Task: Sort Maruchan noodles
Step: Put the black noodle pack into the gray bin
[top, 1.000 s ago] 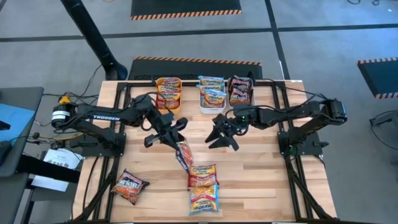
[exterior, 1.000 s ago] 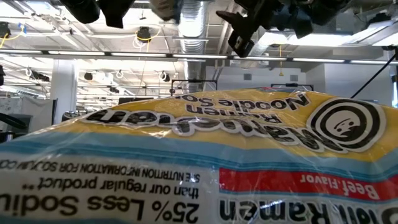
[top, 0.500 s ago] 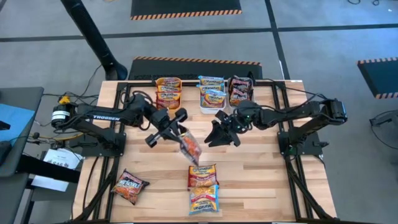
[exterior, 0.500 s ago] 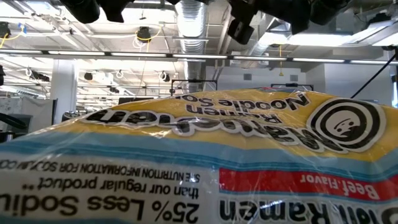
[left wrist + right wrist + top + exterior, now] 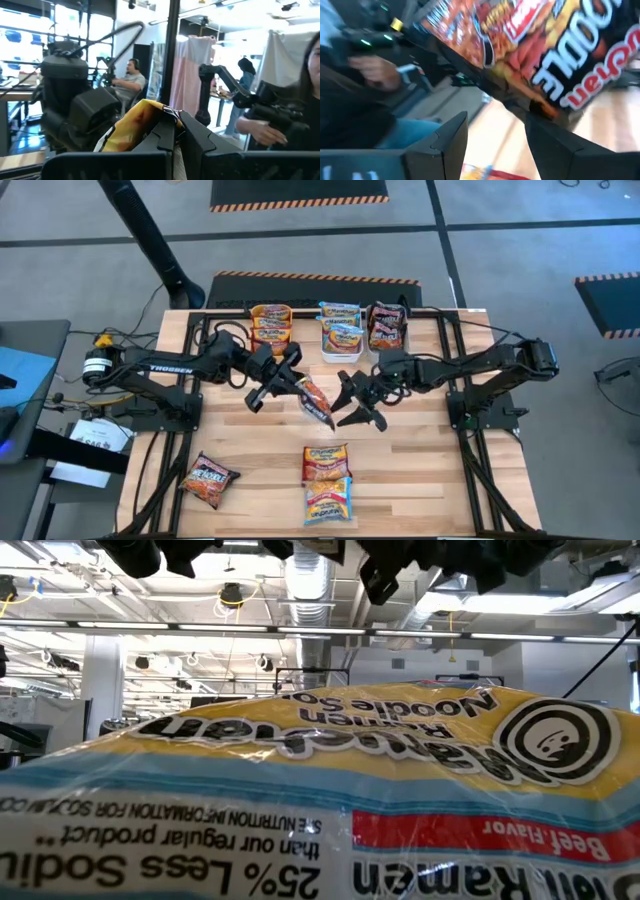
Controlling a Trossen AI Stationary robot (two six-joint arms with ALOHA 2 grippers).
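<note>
High view: a dark red noodle packet (image 5: pixel 316 401) is pinched in the left claw (image 5: pixel 296 385), whose fingers are pressed together on it, above the middle of the bench (image 5: pixel 420 480). The packet hangs tilted in the air between the two claws. The right claw (image 5: pixel 352 402) is held just beside the packet on its other side, fingers spread wide; whether they touch the wrapper cannot be told.

In the right wrist view the dark red wrapper (image 5: pixel 540 45) is seen close in front of the spread fingers (image 5: pixel 440 145).

Along the far edge of the bench three bins stand side by side: an orange bin (image 5: pixel 271 326) with orange packets, a white bin (image 5: pixel 341 330) with light blue packets, and a grey bin (image 5: pixel 387 325) with dark red packets.

Near the front edge, at the middle, an orange packet and a light blue packet lie flat, the orange one just behind the other. Another dark red packet (image 5: pixel 208 479) lies near the front left corner.

In the low view a yellow and blue packet (image 5: pixel 320 790) is pressed close to the lens and fills most of the picture.
</note>
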